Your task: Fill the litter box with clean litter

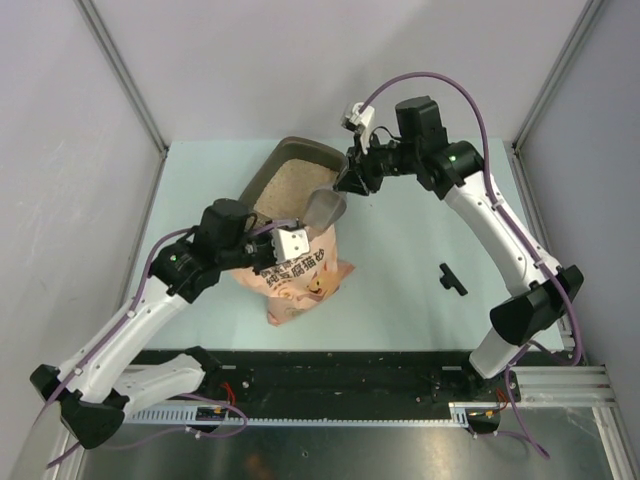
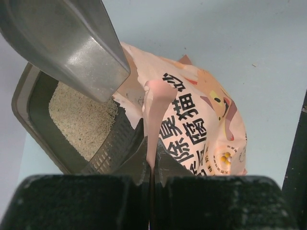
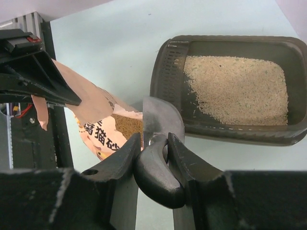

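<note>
Pale tabletop (image 1: pixel 420 270); left fingers (image 2: pixel 86 201) tight on bag (image 2: pixel 201 124) rim, right fingers (image 3: pixel 115 163) tight around scoop (image 3: pixel 160 120) handle, scoop perhaps empty.

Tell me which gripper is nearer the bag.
Left. The left gripper is shut on the bag at its top edge. The right gripper holds the scoop by its handle, off the bag, toward the litter box.
</note>
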You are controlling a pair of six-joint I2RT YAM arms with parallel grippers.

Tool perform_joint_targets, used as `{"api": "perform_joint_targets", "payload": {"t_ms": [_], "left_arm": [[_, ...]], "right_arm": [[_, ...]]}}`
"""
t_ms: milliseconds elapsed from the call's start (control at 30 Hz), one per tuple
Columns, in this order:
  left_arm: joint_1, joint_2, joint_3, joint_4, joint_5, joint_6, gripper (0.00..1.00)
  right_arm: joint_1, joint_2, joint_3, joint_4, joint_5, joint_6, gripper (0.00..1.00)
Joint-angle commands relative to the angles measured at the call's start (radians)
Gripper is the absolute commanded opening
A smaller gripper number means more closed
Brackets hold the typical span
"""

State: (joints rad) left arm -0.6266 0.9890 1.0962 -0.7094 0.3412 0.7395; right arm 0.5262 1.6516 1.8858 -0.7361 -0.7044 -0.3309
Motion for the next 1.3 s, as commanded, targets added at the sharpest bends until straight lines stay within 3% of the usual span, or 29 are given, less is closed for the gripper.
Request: {"api": "perform_joint_targets", "payload": {"t_ms": [0, 400, 767, 867, 1033, 1200, 1267], "left_arm": [[-0.024, -0.036, 0.053, 0.065, -0.065, -0.047, 0.0], [0.013, -0.004, 0.054, 0.146, -0.172, -0.187, 0.0], [0.013, 0.02, 0.06, 0.206, -0.137, -0.197, 0.0], [0.014, 0.023, 0.079, 0.208, -0.088, -0.201, 0.0], [0.013, -0.001, 0.085, 0.206, -0.019, -0.21, 0.0], [0.013, -0.016, 0.096, 0.206, -0.004, -0.19, 0.0], [0.013, -0.012, 0.102, 0.206, -0.002, -0.187, 0.0]], "right_arm": [[0.004, -0.047, 0.03, -0.012, 0.016, -0.092, 0.0], [0.031, -0.079, 0.013, -0.152, 0.006, -0.307, 0.0], [0.097, -0.004, 0.045, -0.344, -0.026, -0.482, 0.0], [0.097, 0.052, 0.101, -0.341, -0.018, -0.413, 0.0], [0.092, 0.201, 0.261, -0.261, 0.06, -0.032, 0.0], [0.112, 0.261, 0.391, -0.266, 0.124, 0.069, 0.0], [0.133, 0.26, 0.398, -0.27, 0.235, 0.088, 0.0]]}}
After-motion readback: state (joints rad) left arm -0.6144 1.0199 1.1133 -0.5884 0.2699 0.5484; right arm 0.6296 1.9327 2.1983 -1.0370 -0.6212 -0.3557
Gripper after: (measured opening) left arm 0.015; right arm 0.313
